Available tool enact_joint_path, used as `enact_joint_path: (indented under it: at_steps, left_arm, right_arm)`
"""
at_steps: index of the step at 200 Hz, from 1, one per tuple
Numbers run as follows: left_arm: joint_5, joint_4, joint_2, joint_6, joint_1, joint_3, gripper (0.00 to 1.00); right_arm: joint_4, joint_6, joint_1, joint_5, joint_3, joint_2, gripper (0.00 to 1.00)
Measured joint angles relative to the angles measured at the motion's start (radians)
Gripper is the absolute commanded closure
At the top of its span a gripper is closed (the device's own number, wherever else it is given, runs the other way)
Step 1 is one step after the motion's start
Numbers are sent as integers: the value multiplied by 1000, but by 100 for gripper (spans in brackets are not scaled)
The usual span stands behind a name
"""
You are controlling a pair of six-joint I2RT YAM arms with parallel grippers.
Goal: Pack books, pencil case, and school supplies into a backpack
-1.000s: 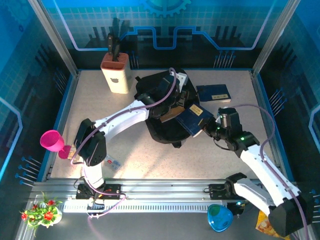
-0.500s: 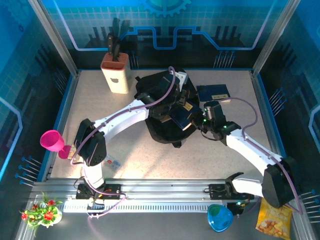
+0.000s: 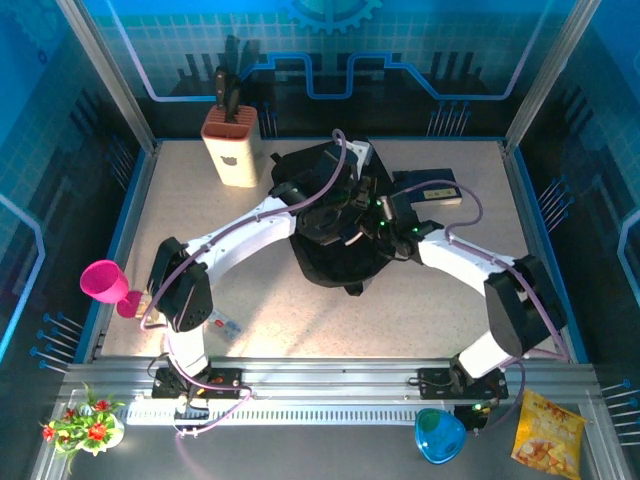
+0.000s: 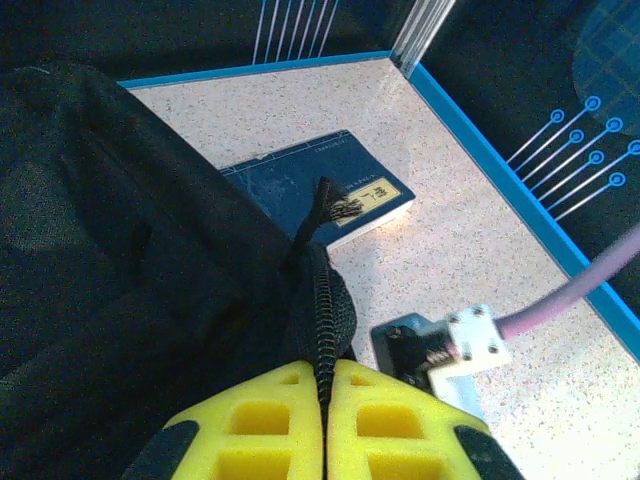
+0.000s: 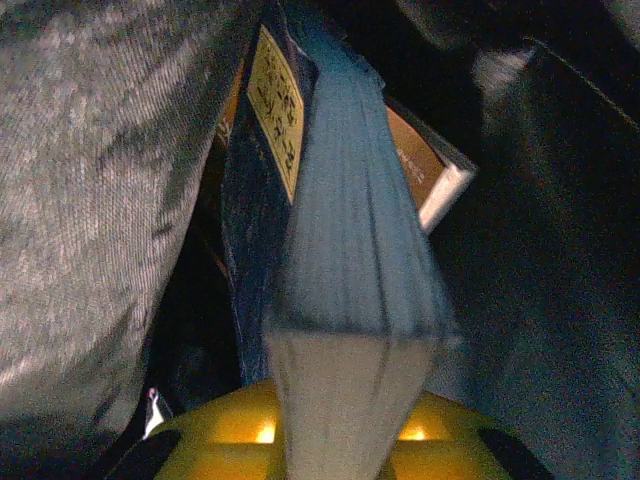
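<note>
Backpack [image 3: 330, 262] packing, mid-load: the right gripper [image 5: 335, 440] has its yellow fingers pinching the end of a dark blue book [image 5: 350, 290]. It holds the book edge-on inside the bag's dark mouth, with the yellow label [image 5: 275, 100] turned toward a wall of fabric. Just beyond it, deeper in, a tan-edged book [image 5: 425, 165] appears to be stowed already.

The left gripper [image 4: 322, 375] has its pads pressed together on the zipper edge [image 4: 322, 320] and holds that lip of the opening up. A second dark blue book [image 4: 320, 190] lies flat on the table [image 3: 200, 220] just beside the bag, on its far right side. The backpack itself sits at the centre of the table, with a cream knife block [image 3: 230, 140] close beside it at the back left.

The step in hand looks to be sliding this book into the main compartment, and it seems only partly in. The next move likely calls for easing it down alongside the tan-edged book. The right fingers would then spread and back straight out without dragging the book along, while the left arm holds the mouth open. The book on the table looks next in line.
</note>
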Motion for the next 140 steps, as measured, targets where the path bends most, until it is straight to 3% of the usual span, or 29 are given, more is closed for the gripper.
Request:
enact_joint_path:
  at_steps: [48,73,101,140]
  left_arm:
    - [-27,-14,0,-26,23,0,100]
    - [-35,-21,0,-42,42,0,100]
    - [-34,-21,0,-53,40,0,100]
    - [-34,-20,0,-64,45,0,100]
  right_arm:
    - [36,2,-2,-29,77,149,75]
    - [61,-16,-11,-80,111,204,62]
    - [107,-34,-18,-135,75,189,45]
    - [137,-53,-36,-179,-61,4,41]
